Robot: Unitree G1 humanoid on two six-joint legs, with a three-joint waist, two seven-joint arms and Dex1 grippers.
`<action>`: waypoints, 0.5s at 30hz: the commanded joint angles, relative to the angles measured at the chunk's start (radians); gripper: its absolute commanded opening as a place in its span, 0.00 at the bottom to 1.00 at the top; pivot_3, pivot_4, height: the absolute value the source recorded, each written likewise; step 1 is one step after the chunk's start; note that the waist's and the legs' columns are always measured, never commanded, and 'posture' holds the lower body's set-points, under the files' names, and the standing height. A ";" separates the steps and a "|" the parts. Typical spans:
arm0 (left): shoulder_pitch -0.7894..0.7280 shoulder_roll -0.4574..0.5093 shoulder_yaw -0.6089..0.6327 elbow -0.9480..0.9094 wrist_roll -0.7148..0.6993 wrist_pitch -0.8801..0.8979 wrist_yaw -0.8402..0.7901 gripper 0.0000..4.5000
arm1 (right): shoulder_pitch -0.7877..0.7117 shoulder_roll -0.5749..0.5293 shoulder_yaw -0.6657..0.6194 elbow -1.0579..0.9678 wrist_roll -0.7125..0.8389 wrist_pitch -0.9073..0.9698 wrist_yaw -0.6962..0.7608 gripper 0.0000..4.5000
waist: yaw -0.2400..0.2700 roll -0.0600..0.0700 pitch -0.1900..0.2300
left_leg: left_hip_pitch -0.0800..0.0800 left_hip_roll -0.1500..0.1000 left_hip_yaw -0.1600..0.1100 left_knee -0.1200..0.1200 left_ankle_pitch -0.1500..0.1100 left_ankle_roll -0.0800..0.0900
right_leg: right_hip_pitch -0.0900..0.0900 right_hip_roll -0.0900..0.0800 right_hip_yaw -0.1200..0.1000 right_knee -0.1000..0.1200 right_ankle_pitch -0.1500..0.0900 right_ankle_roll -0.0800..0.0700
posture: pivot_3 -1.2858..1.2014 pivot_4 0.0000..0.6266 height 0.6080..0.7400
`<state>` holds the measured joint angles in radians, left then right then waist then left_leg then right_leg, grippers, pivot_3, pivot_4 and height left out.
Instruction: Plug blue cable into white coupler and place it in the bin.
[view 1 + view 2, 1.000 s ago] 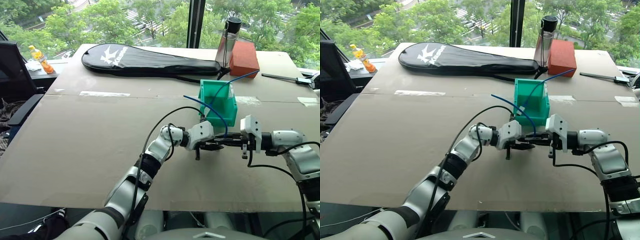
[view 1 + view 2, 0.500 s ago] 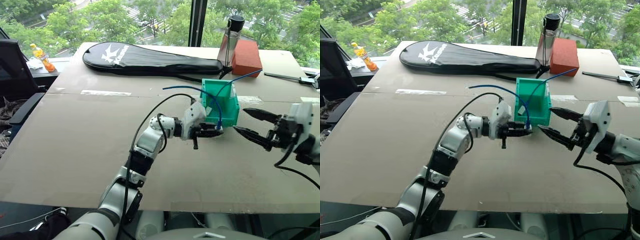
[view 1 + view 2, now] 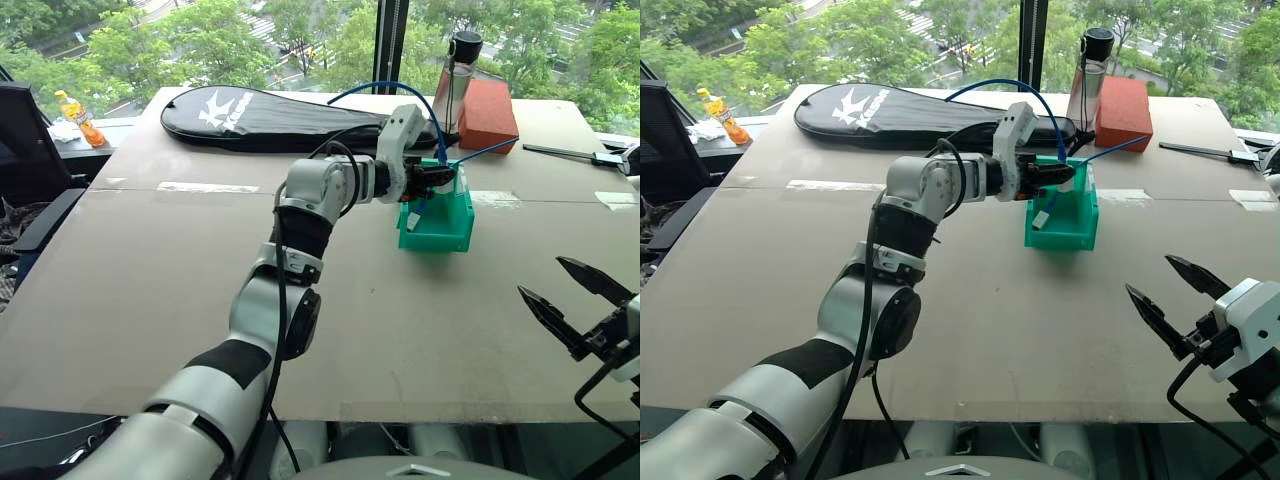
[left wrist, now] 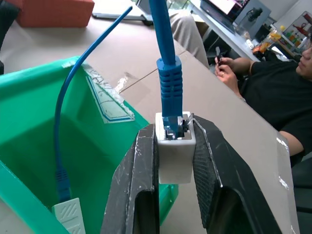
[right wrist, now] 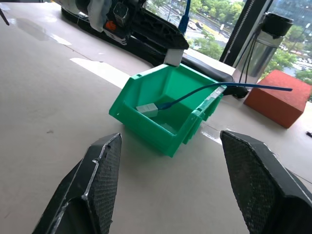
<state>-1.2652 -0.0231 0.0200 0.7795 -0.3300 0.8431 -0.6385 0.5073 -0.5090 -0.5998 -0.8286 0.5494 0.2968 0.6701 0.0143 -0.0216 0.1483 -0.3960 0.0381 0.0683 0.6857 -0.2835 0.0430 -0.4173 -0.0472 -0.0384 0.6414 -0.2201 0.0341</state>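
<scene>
**Coupler held over the bin, cable plugged in**

Beyond the tall windows stand green trees, and before them lies the broad tan worktop (image 3: 150, 290), with a long black racket case (image 3: 270, 118) at its far side. Near the case stand a clear bottle with a black cap (image 3: 455, 85) and a reddish-brown brick-like block (image 3: 488, 113).

Over the small teal-green rectangular plastic bin (image 3: 440, 225), the left end effector (image 3: 446, 176) is closed on the tiny white rectangular plastic coupler (image 4: 174, 153). Both black fingers (image 4: 139, 180) press flat against the coupler's two sides, so the jaws stand only as wide as that block. The short thin blue cable (image 4: 165, 58) is seated in the coupler's socket by its ribbed blue boot and rises from it, arching back above the left arm.

Inside the bin lies a longer blue cord with a white end piece (image 5: 146, 109); the cord runs out over the bin's far wall toward the brick-like block.

Well apart from the bin, near the worktop's front right edge, the right end effector (image 3: 578, 305) is partly open. Its two pointed black fingers are spread and hold nothing.

A seated person in a black shirt (image 4: 273, 87) shows past the worktop's edge in the left wrist view.
</scene>
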 commanded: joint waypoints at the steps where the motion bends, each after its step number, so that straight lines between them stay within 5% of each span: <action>1: -0.082 -0.039 0.003 0.169 0.047 -0.133 0.041 0.08 | 0.009 0.015 -0.050 -0.022 0.014 -0.015 -0.044 0.69 | 0.001 0.000 0.000 | 0.000 0.000 0.000 0.000 0.000 0.000 | 0.000 0.000 0.000 0.000 0.000 0.000 | 0.52 0.24 1.00; 2: -0.103 -0.048 0.015 0.219 0.049 -0.145 0.056 0.08 | 0.014 0.019 -0.054 -0.019 0.017 -0.013 -0.051 0.69 | 0.001 0.000 0.000 | -0.001 0.000 0.000 0.000 0.000 0.000 | -0.001 0.000 0.000 -0.001 0.000 0.000 | 0.52 0.24 1.00; 11: -0.182 -0.034 0.052 0.344 0.064 -0.156 0.049 0.95 | 0.064 0.026 -0.048 -0.016 0.004 -0.038 -0.055 0.70 | 0.000 0.000 0.002 | -0.002 0.000 0.000 -0.001 0.000 0.000 | -0.002 0.000 0.000 -0.001 0.001 -0.003 | 0.52 0.24 1.00; 15: -0.144 0.039 0.035 0.169 0.028 0.032 -0.054 0.98 | 0.043 0.010 -0.025 -0.006 -0.002 -0.031 -0.061 0.70 | -0.004 0.000 0.002 | -0.002 0.000 0.001 -0.001 0.000 0.000 | -0.003 0.000 0.001 0.000 0.001 -0.002 | 0.52 0.24 1.00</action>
<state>-1.4047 -0.0148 0.0558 1.0656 -0.2730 0.8015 -0.6460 0.5584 -0.4874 -0.6213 -0.8252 0.5486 0.2773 0.6194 0.0099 -0.0218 0.1502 -0.3978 0.0381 0.0699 0.6843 -0.2836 0.0431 -0.4208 -0.0474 -0.0367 0.6415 -0.2192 0.0317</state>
